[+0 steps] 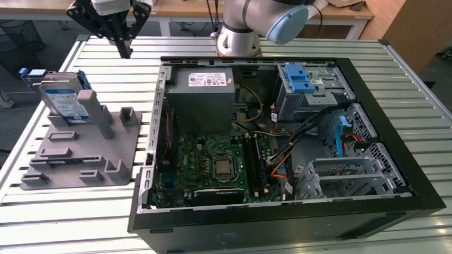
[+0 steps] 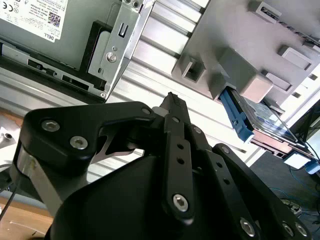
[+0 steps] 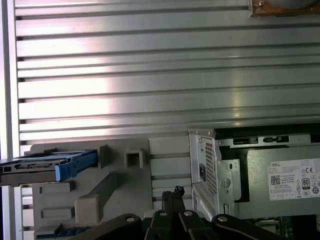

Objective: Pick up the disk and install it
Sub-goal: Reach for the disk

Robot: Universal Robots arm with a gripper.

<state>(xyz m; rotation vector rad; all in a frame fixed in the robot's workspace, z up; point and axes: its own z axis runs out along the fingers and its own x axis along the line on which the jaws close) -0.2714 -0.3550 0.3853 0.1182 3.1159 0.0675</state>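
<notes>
Exterior view, nearest first: a black computer case (image 1: 282, 225) lies on the slatted metal table (image 1: 71, 217) with its interior exposed. Inside it are the green motherboard (image 1: 211, 164), then the grey power-supply box (image 1: 205, 100), and toward the exterior view's right a metal drive cage carrying a blue latch (image 1: 300, 79). Beside the case, toward the exterior view's left, stands a grey moulded fixture (image 1: 78, 153). The disk (image 1: 62, 100) rests on edge in the fixture's far slot, its blue frame visible round the silver body; it is not in the case. Farther back the gripper (image 1: 126, 53) hangs above the table, well apart from the disk, with the arm's base (image 1: 236, 37) behind the case. In both wrist views the gripper (image 2: 172, 100) (image 3: 176, 191) has its fingers pressed together with nothing between them, and the disk (image 2: 265, 122) (image 3: 45, 165) sits in the fixture beyond the fingertips.
</notes>
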